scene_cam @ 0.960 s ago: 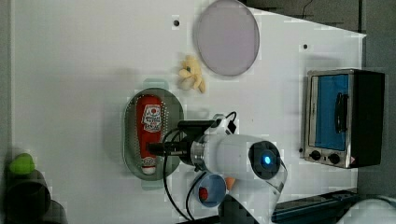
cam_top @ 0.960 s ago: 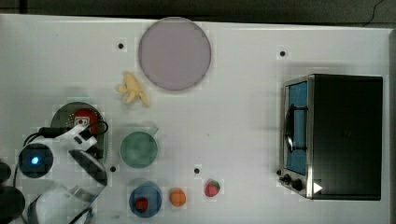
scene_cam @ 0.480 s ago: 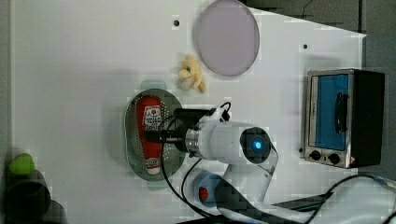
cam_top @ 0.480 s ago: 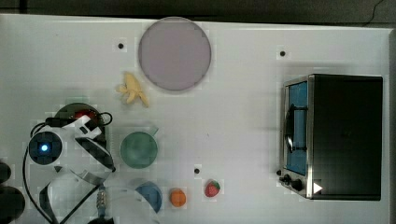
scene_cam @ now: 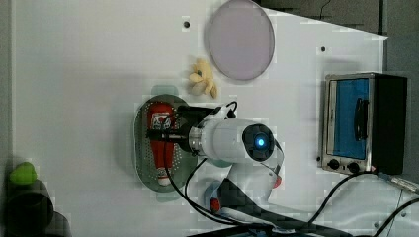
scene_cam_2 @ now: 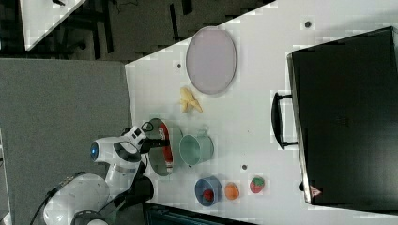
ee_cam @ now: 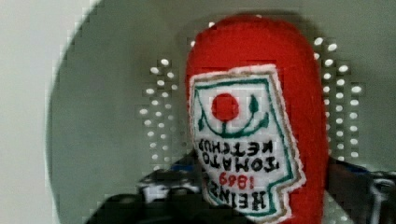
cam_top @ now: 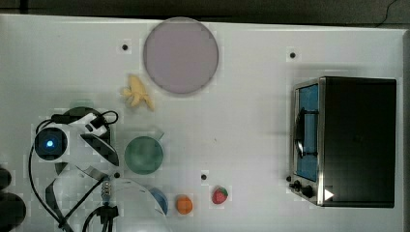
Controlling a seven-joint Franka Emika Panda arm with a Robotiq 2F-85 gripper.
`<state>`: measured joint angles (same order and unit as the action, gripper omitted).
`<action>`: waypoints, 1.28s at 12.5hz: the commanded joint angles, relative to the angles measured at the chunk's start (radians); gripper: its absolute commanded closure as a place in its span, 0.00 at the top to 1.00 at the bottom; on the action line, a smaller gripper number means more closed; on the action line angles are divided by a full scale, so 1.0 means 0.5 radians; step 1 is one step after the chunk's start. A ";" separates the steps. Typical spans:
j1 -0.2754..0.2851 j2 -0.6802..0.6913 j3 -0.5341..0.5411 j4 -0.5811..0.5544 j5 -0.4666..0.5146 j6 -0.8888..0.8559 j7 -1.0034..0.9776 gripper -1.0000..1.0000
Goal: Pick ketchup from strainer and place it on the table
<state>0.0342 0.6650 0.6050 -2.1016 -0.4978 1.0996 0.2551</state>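
Wrist view: elongated red plush ketchup bottle with white label [ee_cam: 252, 93], lying lengthwise inside pale green oval plastic strainer with perforated bottom [ee_cam: 107, 116]. In left view, black tool [scene_cam: 165, 134] down at the bottle's labelled middle; clamped or apart, cannot tell. Strainer resting on flat white table [scene_cam: 74, 74]. Just beside the strainer in top view, round green cup [cam_top: 143, 154]. Farther off, yellow banana toy [scene_cam: 201, 83], round grey-lilac plate [scene_cam: 240, 39], black toaster oven [scene_cam: 363, 123] near the left view's right.
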 commanded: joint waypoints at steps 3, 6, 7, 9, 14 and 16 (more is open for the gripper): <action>0.051 -0.156 0.071 -0.001 -0.006 -0.045 0.138 0.60; 0.017 -0.385 0.155 0.005 0.124 -0.270 0.138 0.60; 0.000 -0.477 0.180 0.015 0.213 -0.373 0.137 0.60; -0.037 -0.664 0.211 0.056 0.461 -0.542 0.121 0.60; -0.227 -0.938 0.101 0.314 0.754 -1.030 -0.313 0.60; -0.313 -0.950 -0.015 0.468 0.754 -1.304 -0.566 0.60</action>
<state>-0.0212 0.1620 0.6553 -1.8994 -0.1260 0.4773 0.1002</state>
